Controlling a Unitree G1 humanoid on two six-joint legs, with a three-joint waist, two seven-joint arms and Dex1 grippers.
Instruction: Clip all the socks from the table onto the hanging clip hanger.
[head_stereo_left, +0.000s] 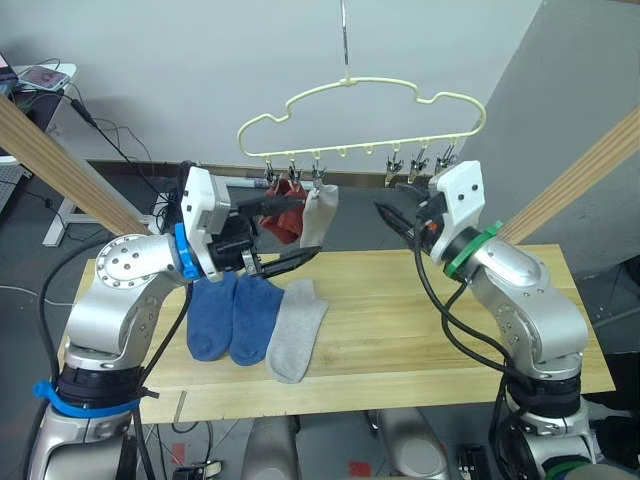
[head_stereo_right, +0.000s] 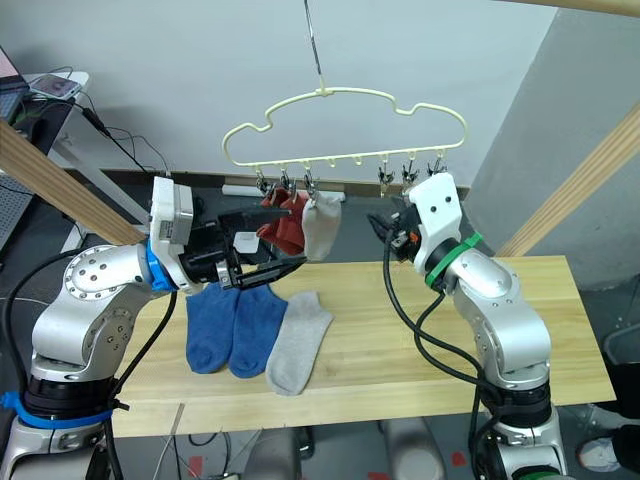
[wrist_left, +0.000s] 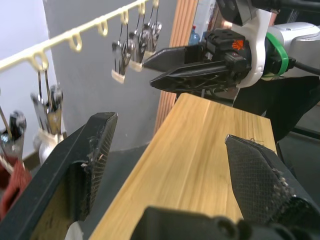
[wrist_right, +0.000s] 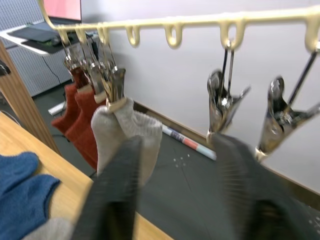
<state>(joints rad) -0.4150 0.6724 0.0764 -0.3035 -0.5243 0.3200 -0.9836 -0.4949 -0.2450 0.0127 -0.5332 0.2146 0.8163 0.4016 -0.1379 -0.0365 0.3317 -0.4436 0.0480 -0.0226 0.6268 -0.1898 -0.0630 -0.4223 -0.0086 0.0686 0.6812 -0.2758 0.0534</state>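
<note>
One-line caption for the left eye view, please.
Three socks clipped on the clip hanger, three on the table; both grippers open.

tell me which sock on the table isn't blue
The grey sock, the rightmost of the three lying on the table. The two socks beside it, to its left, are both blue.

Your robot's arms are silver metal with white wrist housings and black cables. The left arm (head_stereo_left: 125, 290) wears a blue band, the right arm (head_stereo_left: 520, 300) a green one.
</note>
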